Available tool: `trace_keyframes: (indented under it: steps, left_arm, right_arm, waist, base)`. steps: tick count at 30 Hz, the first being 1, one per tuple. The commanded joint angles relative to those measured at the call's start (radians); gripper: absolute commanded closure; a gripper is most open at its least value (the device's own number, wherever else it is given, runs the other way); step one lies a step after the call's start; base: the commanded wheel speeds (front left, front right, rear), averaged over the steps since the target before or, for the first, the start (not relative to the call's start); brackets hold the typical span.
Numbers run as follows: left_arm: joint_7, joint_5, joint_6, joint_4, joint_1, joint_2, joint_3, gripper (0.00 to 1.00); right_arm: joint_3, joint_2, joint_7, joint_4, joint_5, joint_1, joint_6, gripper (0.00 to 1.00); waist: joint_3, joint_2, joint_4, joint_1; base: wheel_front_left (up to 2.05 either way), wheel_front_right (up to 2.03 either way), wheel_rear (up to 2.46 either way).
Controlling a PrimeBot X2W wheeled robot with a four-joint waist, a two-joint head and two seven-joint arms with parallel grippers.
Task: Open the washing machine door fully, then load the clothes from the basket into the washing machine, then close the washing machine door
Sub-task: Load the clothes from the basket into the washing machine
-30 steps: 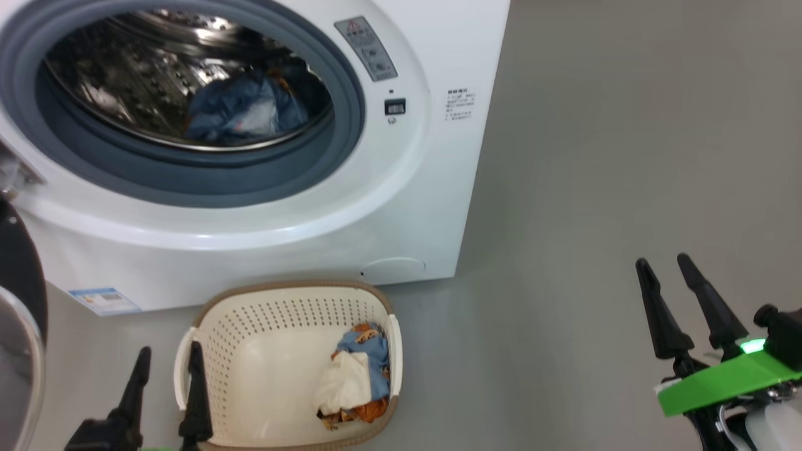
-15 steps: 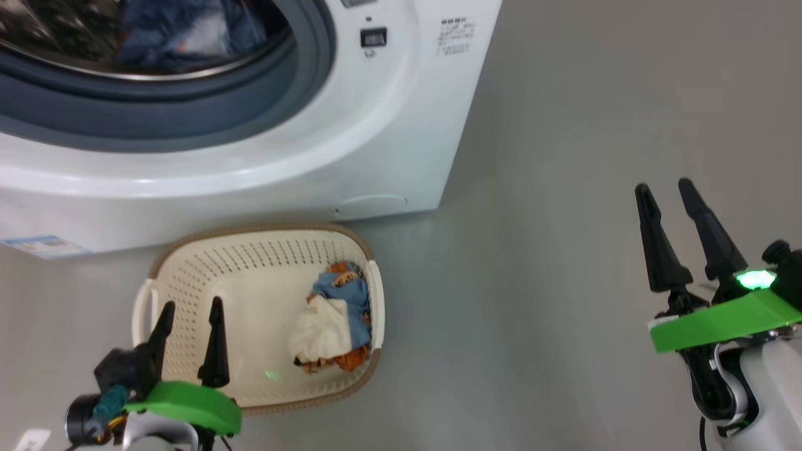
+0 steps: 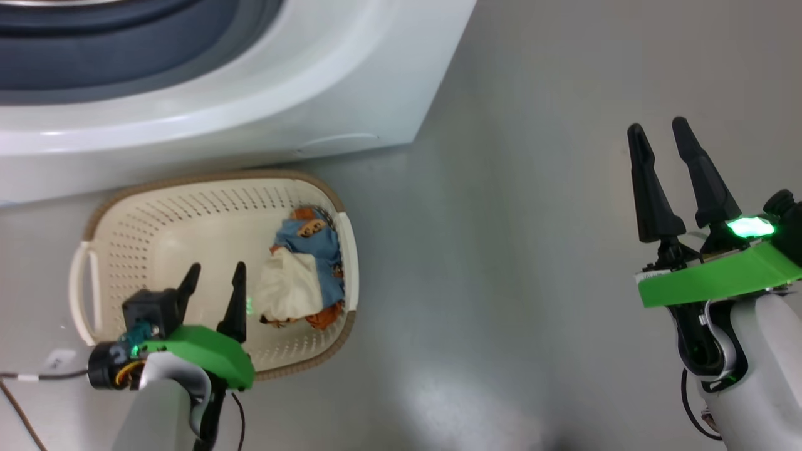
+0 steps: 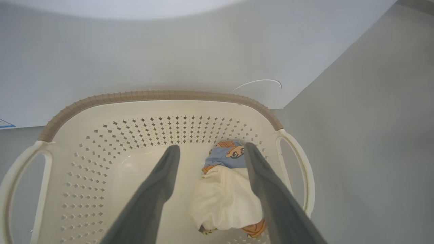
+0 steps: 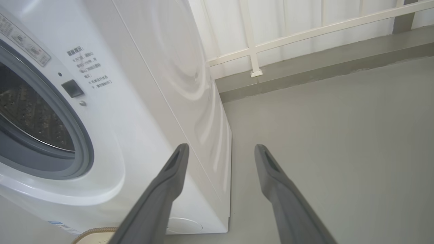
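Cream-white plastic, brown-rimmed: the basket (image 3: 188,213) is sitting on the grey floor (image 3: 501,250) just in front of the washing machine (image 3: 250,119). The clothes (image 3: 301,275) are lying bunched at its right-hand end, with light blue and orange figures on top, a cream-white fold in the middle and orange peeking out below. The left gripper (image 3: 217,268) is hanging over the basket's interior, its two dark fingers (image 4: 152,196) standing spread apart and holding nothing. In the head view the bundle is lying just to the right of the right-hand fingertip, near but apart. In the left wrist view it is showing between the two fingers, with the right-hand finger overlapping its edge; whether that finger is touching fabric I cannot tell. The right gripper (image 3: 658,125) is hovering well off to the right over bare floor, far from basket and clothes, its fingers likewise parted and empty. In the right wrist view those fingers are pointing past the machine's white side, with the grey gasket (image 5: 81,149) and steel drum (image 5: 30,115) showing at left.
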Motion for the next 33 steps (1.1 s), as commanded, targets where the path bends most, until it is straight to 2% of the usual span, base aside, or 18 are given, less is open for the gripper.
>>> trace_keyframes:
  steps: [1,8,14,20,27,33]
  left_arm:
    - [-0.006,0.000,-0.003,0.005,-0.009,0.027,0.021,0.00]
    - [-0.006,-0.028,-0.006,0.143,-0.115,0.052,-0.030,0.00]
    - [-0.006,-0.100,-0.006,0.240,-0.207,0.087,-0.118,0.00]
    - [-0.003,-0.169,-0.007,0.322,-0.258,0.101,-0.225,0.00]
    - [0.036,-0.260,-0.007,0.356,-0.294,0.131,-0.357,0.00]
    - [0.057,-0.316,-0.007,0.377,-0.336,0.173,-0.426,0.00]
  right_arm:
    - [0.017,-0.004,-0.008,-0.025,0.001,-0.003,0.006,0.00]
    - [0.032,0.011,-0.008,-0.030,0.005,-0.047,0.006,0.00]
    - [0.036,0.018,-0.008,-0.040,0.006,-0.087,0.006,0.00]
    - [0.034,0.028,-0.008,-0.043,0.005,-0.105,0.006,0.00]
    - [0.041,0.038,-0.008,-0.048,0.006,-0.114,0.006,0.00]
    - [0.046,0.044,-0.008,-0.053,0.008,-0.122,0.006,0.00]
  waist:
    - [0.055,0.0000,-0.031,-0.0001]
    - [0.142,0.0000,-0.067,-0.0001]
    - [0.221,0.0000,-0.100,-0.0001]
    - [0.252,0.0000,-0.118,-0.0001]
    - [0.271,0.0000,-0.137,-0.0001]
    - [0.296,0.0000,-0.155,-0.0001]
  base:
    - [0.00,0.00,0.00]
    - [0.00,0.00,0.00]
    - [0.00,0.00,0.00]
    - [0.00,0.00,0.00]
    - [0.00,0.00,0.00]
    - [0.00,0.00,0.00]
